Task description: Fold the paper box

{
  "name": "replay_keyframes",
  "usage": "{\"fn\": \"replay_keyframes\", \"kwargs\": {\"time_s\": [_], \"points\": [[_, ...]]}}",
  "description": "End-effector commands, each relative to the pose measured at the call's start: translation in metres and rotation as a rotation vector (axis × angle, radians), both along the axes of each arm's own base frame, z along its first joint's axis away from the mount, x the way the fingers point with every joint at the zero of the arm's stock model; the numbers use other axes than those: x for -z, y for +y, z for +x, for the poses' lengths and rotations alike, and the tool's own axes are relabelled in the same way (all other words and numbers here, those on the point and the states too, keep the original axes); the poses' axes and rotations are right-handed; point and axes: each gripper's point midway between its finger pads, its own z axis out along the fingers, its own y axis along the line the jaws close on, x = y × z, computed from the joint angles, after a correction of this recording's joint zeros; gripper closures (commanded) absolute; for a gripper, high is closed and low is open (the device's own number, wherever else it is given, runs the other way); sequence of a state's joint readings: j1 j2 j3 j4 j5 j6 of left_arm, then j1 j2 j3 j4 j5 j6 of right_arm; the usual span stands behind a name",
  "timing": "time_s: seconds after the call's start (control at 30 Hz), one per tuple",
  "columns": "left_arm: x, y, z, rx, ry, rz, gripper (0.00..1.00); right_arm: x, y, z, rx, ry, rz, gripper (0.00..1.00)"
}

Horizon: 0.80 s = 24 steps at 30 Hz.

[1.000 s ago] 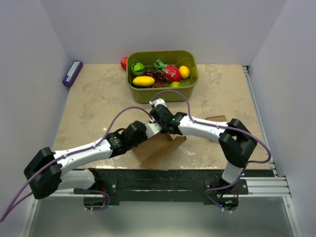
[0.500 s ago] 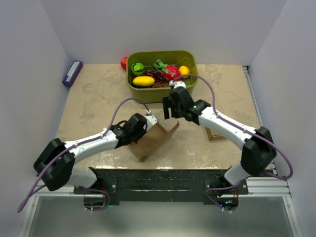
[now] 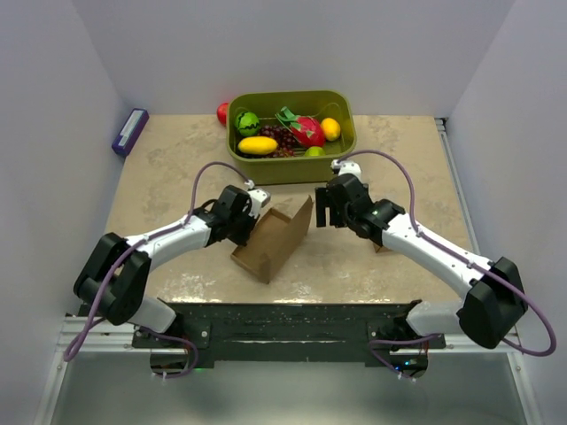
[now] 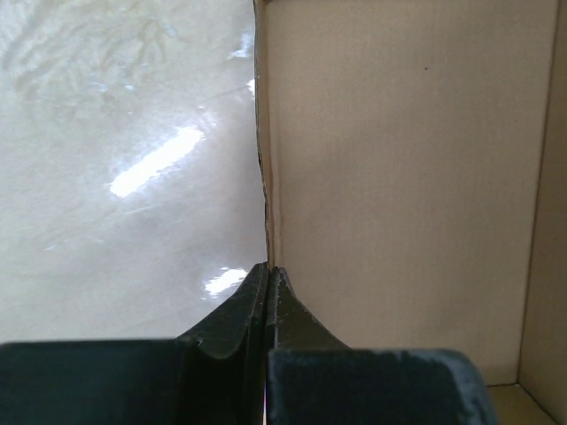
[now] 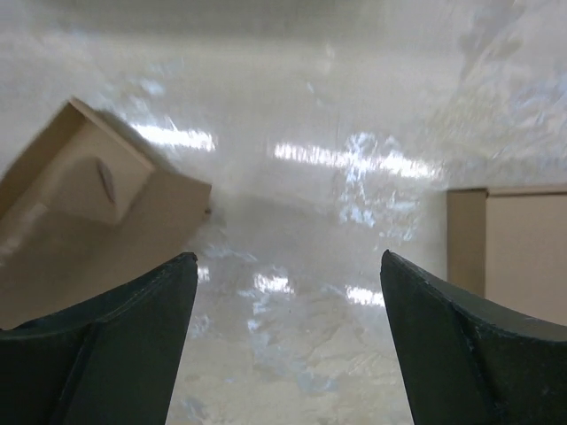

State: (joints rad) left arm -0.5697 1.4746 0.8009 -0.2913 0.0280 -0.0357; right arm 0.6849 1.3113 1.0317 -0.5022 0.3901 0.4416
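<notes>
The paper box [image 3: 270,239] is a brown cardboard piece, partly folded, lying mid-table with one flap raised at its far right corner. My left gripper [image 3: 252,211] is shut on the thin edge of its left wall. In the left wrist view the fingertips [image 4: 268,273] pinch that cardboard edge, and the box's inner panel [image 4: 399,177] fills the right side. My right gripper [image 3: 325,211] hangs open just right of the raised flap, apart from it. In the right wrist view its jaws [image 5: 288,266] stand wide over bare table, with the box [image 5: 89,204] off to the left.
A green bin [image 3: 292,173] of toy fruit stands at the back, with a red fruit [image 3: 221,112] behind its left corner. A purple box [image 3: 130,131] lies at the far left. A small cardboard piece [image 5: 509,252] sits right of the right gripper. A black rail [image 3: 283,319] runs along the near edge.
The right gripper has let go of the box, opened wide and drawn back to the right. The left gripper has lowered the box's edge, turning the box.
</notes>
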Motion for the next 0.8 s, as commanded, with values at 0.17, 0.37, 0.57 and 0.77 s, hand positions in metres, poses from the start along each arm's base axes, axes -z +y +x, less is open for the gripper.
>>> {"fn": "replay_keyframes", "kwargs": {"time_s": [0.17,0.37,0.57,0.77], "points": [[-0.021,-0.047,-0.021,0.004,0.092,-0.321,0.80,0.059,0.042,-0.028,-0.103,0.138,0.224,0.14],[-0.033,-0.056,-0.041,-0.041,0.095,-0.489,0.60,0.076,0.060,-0.023,-0.122,0.161,0.276,0.13],[-0.053,-0.059,-0.055,-0.049,0.043,-0.608,0.53,0.072,0.077,0.001,-0.131,0.111,0.299,0.12],[-0.059,-0.062,-0.074,-0.032,0.020,-0.662,0.51,0.067,0.107,0.028,-0.203,0.096,0.299,0.12]]}}
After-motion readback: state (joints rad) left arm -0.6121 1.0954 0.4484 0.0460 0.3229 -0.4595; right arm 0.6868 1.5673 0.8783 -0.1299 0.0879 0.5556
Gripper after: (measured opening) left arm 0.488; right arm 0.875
